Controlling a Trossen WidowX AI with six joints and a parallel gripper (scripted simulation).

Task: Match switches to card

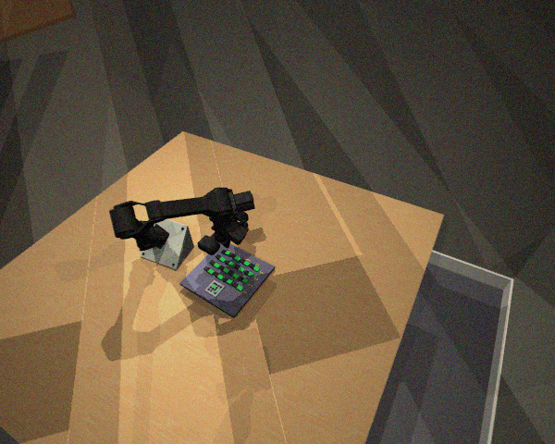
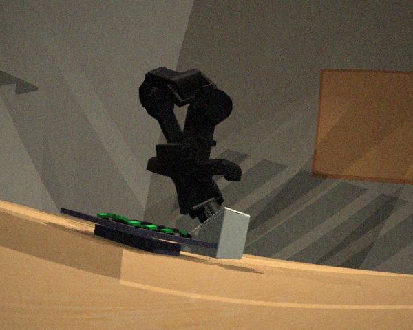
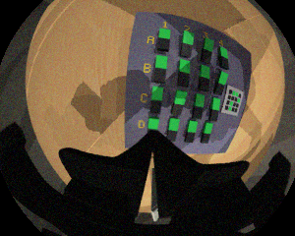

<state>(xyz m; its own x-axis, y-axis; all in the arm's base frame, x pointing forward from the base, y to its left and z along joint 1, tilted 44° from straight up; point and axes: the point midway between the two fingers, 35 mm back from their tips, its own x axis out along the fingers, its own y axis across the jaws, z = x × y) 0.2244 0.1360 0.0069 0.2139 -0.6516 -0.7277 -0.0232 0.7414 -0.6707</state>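
The purple-grey switch panel (image 1: 232, 306) (image 2: 75, 214) (image 3: 137, 79) carries a grid of switches, rows A to D and columns 1 to 4, each half green and half dark. Which halves are raised is hard to tell. The small card (image 1: 215, 288) (image 3: 232, 100) has a pale border and tiny green and dark squares, too small to read surely. My gripper (image 2: 183, 213) (image 3: 153, 134) is shut and empty, tip down above the panel's near part. In the wrist view its tip is just below switch D1 (image 3: 153, 123), hiding that switch's near part. The top view does not show the fingertips clearly.
The pale wedge-shaped arm base (image 1: 175, 243) (image 2: 232, 234) stands close to the panel's near side. A dark block (image 2: 135, 240) supports the panel. A light-rimmed bin (image 1: 499, 334) lies beyond the table edge. Strong shadow bands cross the wooden table (image 1: 315, 215).
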